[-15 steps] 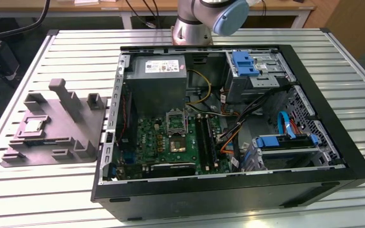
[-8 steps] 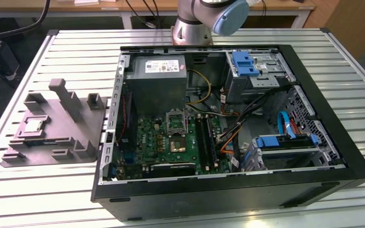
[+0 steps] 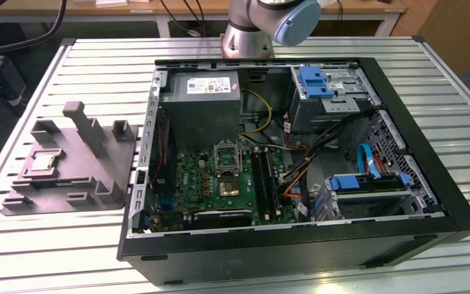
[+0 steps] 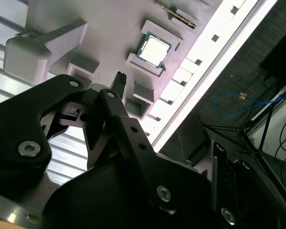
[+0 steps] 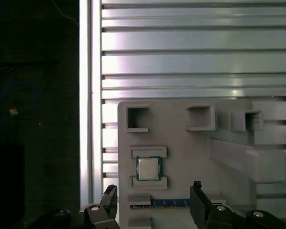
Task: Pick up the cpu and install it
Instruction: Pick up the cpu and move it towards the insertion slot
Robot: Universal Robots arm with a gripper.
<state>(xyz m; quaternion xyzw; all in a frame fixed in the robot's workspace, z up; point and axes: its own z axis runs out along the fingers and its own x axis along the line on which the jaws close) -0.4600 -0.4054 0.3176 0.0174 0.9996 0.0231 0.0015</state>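
Sitting in grey plastic fixture (image 5: 181, 140) — square, silver-topped cpu (image 5: 148, 168).

My worktop (image 3: 63, 257), a bed of pale aluminium slats, catches bright light and glares white along its edge in the second wrist view. Behind it, in the exterior view, stands a light wooden desk (image 3: 366, 11) on white legs, with black cables (image 3: 190, 24) hanging before it. Beyond the worktop's edge, the second wrist view shows dark floor (image 4: 238, 62) and a loose blue cable (image 4: 224, 97).
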